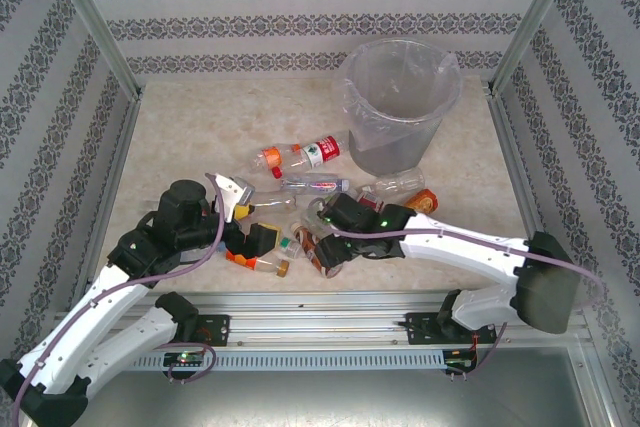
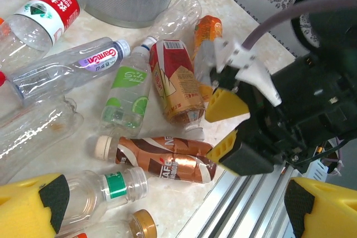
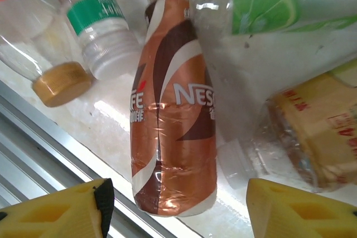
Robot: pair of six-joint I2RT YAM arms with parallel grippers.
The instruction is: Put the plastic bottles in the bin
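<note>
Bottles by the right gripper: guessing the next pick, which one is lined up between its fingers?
The Nescafé bottle, centred ahead of the right gripper: the only copper-brown, cream-capped one there.

Both arms reach forward, the right one lower. The left hand point(image 2: 175, 207) gapes wide; the right hand point(image 2: 223, 125), just to the right of it, is half parted.
</note>
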